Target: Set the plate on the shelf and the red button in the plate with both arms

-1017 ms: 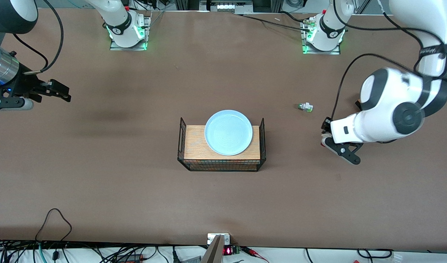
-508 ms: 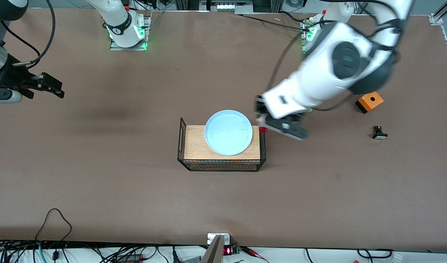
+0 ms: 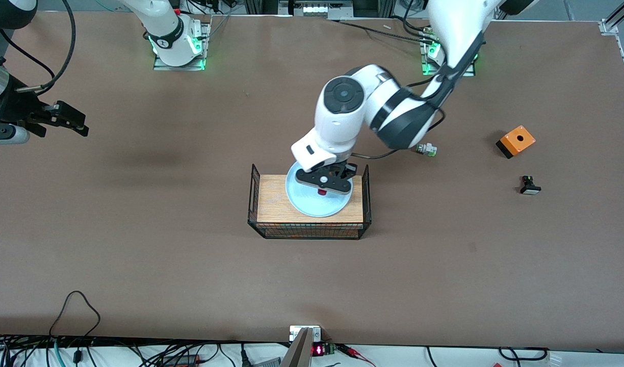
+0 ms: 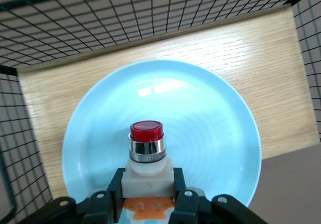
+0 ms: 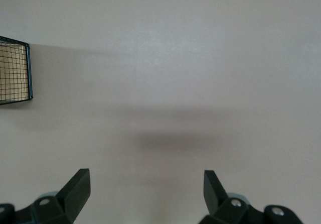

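- My left gripper (image 3: 326,184), near the middle of the front frame, hangs over the plate and clamps the small red-capped push-button switch with a metal collar, white body and orange block (image 4: 147,148); the fingers (image 4: 116,186) press on the white body from both sides.
- In the left wrist view the red cap points toward the plate's centre. I cannot tell whether the button touches the plate.
- The round, shallow, pale light-blue glossy plate (image 3: 312,206) lies flat on the light wooden board (image 3: 271,200), and its rim reaches past the board's edge on the side away from the front camera.
- The board sits in a black wire-mesh rack (image 3: 254,196) at the centre of the front frame.
- A small green-tipped white switch (image 3: 426,149) lies on the brown table (image 3: 189,265), right of centre in the front frame.
- Farther toward the right edge are an orange box with a black hole (image 3: 516,140) and, below it, a small black-and-white part (image 3: 530,186).
- My right gripper (image 3: 70,121) waits at the left edge of the front frame over bare table, its fingers (image 5: 76,186) spread wide and holding nothing.
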Robot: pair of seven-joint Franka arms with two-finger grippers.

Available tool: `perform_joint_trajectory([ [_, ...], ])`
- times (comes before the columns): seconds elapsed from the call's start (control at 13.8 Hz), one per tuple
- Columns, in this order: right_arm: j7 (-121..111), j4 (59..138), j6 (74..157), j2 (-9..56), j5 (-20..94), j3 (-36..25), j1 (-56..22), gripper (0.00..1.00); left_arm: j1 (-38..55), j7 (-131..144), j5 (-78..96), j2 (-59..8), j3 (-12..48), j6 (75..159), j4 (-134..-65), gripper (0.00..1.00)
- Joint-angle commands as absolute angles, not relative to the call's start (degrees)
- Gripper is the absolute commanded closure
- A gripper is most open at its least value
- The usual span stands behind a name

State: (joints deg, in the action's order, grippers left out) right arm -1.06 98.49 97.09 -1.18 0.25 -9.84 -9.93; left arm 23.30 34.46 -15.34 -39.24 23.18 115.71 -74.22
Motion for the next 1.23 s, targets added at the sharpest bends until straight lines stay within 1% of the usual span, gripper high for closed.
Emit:
perform_joint_trajectory([
  [0.0,-1.5,98.0,96.0,-1.2,-0.4,-9.7,-9.5,0.0,24.0,35.1,-17.1,-41.1,22.6,114.9,-71.3,0.84],
  [0.07,-1.5,98.0,96.0,-1.2,-0.9,-9.7,-9.5,0.0,24.4,35.1,-17.1,-41.3,22.6,114.9,-71.5,0.73],
  [0.15,-1.4,98.0,96.0,-1.2,-1.1,-9.7,-9.5,0.0,24.5,35.0,-17.3,-41.3,22.6,114.9,-71.6,0.31],
  [0.22,-1.4,98.0,96.0,-1.2,-1.3,-9.7,-9.5,0.0,24.3,34.4,-17.4,-41.0,22.7,114.8,-71.6,0.0],
  [0.36,-1.4,98.0,96.0,-1.2,-1.3,-9.7,-9.5,0.0,22.9,34.5,-16.9,-39.8,22.9,114.4,-71.4,0.0],
  [0.44,-1.4,98.0,96.0,-1.1,-1.3,-9.7,-9.5,0.0,21.8,34.5,-16.4,-37.6,23.0,113.5,-71.7,0.0],
  [0.51,-1.5,98.0,96.0,-1.1,-1.3,-9.7,-9.5,0.0,20.8,34.5,-16.3,-35.1,23.1,110.2,-71.9,0.0],
  [0.73,-1.4,98.0,96.0,-1.1,-1.3,-9.8,-9.5,0.0,17.9,34.5,-14.2,-27.1,23.4,95.3,-71.4,0.0],
  [0.87,-1.4,98.0,96.1,-1.1,-1.3,-9.8,-9.4,0.0,13.9,34.4,-13.1,-22.4,23.3,86.5,-71.3,0.0],
  [0.94,-1.4,98.0,96.1,-1.1,-1.3,-9.8,-9.5,0.0,11.3,34.3,-13.0,-21.0,23.4,84.1,-71.3,0.0],
  [1.09,-1.4,98.0,96.1,-1.1,-1.3,-9.8,-9.4,0.0,5.5,33.3,-10.7,-20.4,23.0,79.3,-70.9,0.0],
  [1.16,-1.4,98.0,96.1,-1.1,-1.3,-9.8,-9.4,0.0,0.7,28.6,-6.2,-18.1,22.7,79.5,-71.4,0.0],
])
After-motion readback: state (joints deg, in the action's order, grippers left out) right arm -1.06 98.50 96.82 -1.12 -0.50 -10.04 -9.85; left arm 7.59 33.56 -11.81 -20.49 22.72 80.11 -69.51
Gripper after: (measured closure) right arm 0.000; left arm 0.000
